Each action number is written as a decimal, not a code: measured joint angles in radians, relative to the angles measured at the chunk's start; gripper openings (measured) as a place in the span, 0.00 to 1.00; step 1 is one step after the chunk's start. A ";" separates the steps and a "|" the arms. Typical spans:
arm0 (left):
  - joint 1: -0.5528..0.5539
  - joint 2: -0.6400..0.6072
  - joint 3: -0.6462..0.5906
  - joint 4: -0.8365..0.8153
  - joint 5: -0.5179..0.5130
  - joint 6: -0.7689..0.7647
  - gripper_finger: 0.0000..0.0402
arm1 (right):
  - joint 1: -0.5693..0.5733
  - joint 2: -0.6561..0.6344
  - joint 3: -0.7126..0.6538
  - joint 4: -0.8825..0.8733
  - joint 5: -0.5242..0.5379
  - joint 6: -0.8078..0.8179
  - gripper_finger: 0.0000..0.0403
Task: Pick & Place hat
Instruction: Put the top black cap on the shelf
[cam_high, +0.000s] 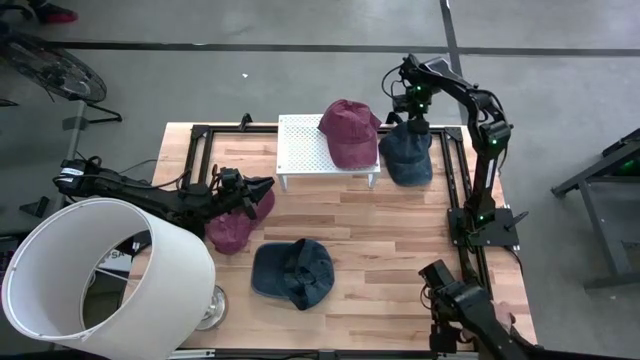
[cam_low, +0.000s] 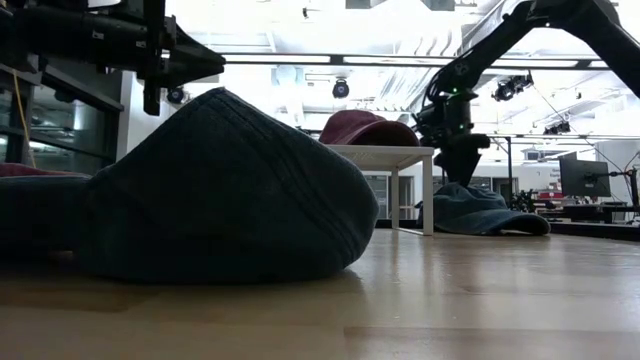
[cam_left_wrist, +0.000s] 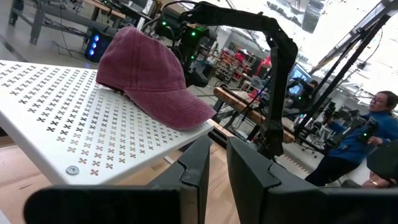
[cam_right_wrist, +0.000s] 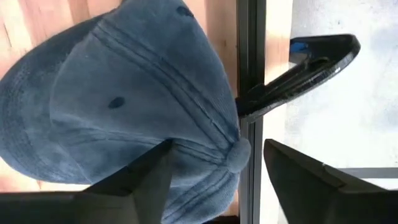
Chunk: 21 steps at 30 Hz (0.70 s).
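Note:
A white perforated stand (cam_high: 310, 150) sits at the table's far middle. A red hat (cam_high: 348, 130) rests on the stand's right part, crown up (cam_left_wrist: 149, 68). A blue hat (cam_high: 405, 158) lies crown up on the table just right of the stand. My right gripper (cam_high: 410, 122) points down over its crown, open, with one finger on each side of the top button (cam_right_wrist: 238, 152). My left gripper (cam_high: 268, 188) hovers level over the table's left part, shut and holding nothing (cam_left_wrist: 216, 146). It stands above a second red hat (cam_high: 232, 228). My right gripper (cam_right_wrist: 217, 146) comes at the blue hat's crown from above with its fingers spread. One finger (cam_right_wrist: 146, 180) shows over the cloth and the other (cam_right_wrist: 311, 180) over the black rail side. Whether either finger touches the hat, I cannot tell.
A second blue hat (cam_high: 292, 272) lies at the table's near middle, large in the low view (cam_low: 220, 190). A white lampshade (cam_high: 95, 275) covers the near left corner. A black frame rail (cam_high: 455, 180) runs along the right edge beside the blue hat. A person (cam_left_wrist: 379, 115) stands beyond the table.

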 joint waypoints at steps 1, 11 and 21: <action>0.000 0.000 0.000 0.000 0.000 0.000 0.14 | 0.002 0.000 0.000 0.001 0.000 0.001 0.57; 0.000 0.000 0.000 0.000 0.000 0.000 0.14 | 0.016 0.000 0.000 0.004 0.003 0.003 0.33; 0.000 0.000 0.000 0.000 0.000 0.000 0.14 | 0.039 0.000 0.000 -0.021 0.024 0.046 0.06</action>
